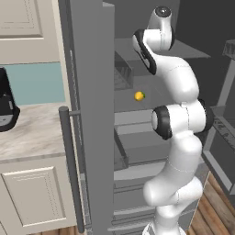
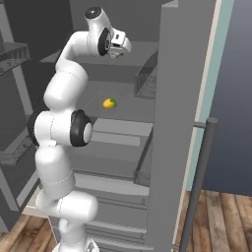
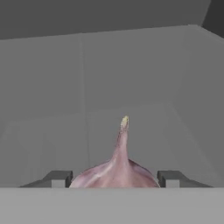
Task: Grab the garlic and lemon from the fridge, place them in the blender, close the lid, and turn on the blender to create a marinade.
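The garlic (image 3: 119,171) sits at 6 o'clock in the hand view, between the gripper's (image 3: 113,178) fingers (image 3: 57,178); whether they touch it I cannot tell. The round bulb could squirt out if pinched off-centre. The lemon (image 2: 109,103) lies on a lower fridge (image 2: 125,98) shelf.

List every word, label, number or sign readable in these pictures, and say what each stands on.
None: no text shows on the fridge, the garlic, the lemon or the dark appliance on the counter.
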